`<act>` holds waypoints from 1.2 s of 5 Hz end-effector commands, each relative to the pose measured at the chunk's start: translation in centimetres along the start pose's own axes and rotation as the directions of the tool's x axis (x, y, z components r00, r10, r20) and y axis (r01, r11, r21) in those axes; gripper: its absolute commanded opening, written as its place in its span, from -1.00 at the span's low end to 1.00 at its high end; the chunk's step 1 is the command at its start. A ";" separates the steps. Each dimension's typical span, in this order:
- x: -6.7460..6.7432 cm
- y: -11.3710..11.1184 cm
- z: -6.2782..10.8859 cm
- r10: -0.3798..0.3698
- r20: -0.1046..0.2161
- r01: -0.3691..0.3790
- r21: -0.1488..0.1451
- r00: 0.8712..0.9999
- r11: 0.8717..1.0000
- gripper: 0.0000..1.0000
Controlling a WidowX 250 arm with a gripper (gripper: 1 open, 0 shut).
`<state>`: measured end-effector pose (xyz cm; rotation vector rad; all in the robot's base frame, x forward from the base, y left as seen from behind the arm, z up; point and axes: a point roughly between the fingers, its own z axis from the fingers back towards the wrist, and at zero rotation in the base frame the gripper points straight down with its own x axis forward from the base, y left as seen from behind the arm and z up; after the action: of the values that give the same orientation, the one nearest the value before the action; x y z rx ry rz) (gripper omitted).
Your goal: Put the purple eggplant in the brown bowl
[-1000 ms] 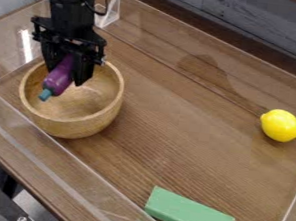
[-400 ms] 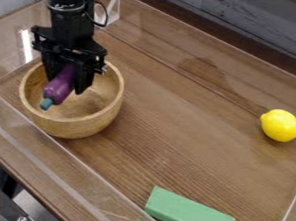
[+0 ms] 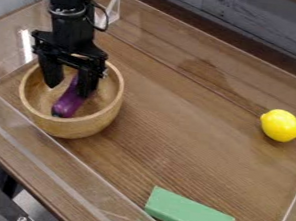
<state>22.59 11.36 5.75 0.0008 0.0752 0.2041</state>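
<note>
Gripper (image 3: 67,73): your jaws stand wide open over the bowl (image 3: 108,112), holding nothing.
Eggplant (image 3: 69,102): it lies inside the bowl, just below your fingertips.
Risk: lift crookedly and a finger may catch the eggplant or the rim, tipping it out.
Lemon (image 3: 281,126): far right, clear.
</note>
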 end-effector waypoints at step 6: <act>1.9 -4.6 5.6 -0.035 0.109 0.038 -0.027 0.993 0.999 1.00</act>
<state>25.58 6.95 10.10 -0.0296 0.0049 0.1720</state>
